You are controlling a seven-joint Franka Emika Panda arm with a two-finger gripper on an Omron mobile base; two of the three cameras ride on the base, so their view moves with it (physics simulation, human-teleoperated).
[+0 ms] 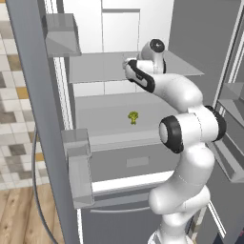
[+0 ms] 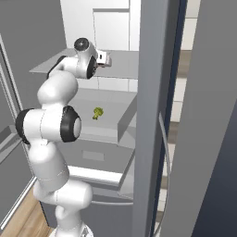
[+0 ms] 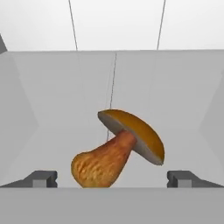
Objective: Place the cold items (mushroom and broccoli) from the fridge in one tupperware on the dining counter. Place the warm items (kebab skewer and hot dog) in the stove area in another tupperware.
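Mushroom [image 3: 118, 151] orange-brown, speckled stem; broccoli [image 1: 133, 117] green-yellow; shelf [image 1: 105, 114] grey.

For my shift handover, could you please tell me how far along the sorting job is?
Done: the fridge stands open. In hand: the open end effector frames the mushroom on the upper shelf, not gripping yet. Left: the broccoli lies on the lower shelf; nothing is packed, and the warm items remain.

the arm [image 1: 188, 128] rises, bends at its elbow and reaches forward (wrist level); the pincer [image 3: 112, 178] stands wide open.
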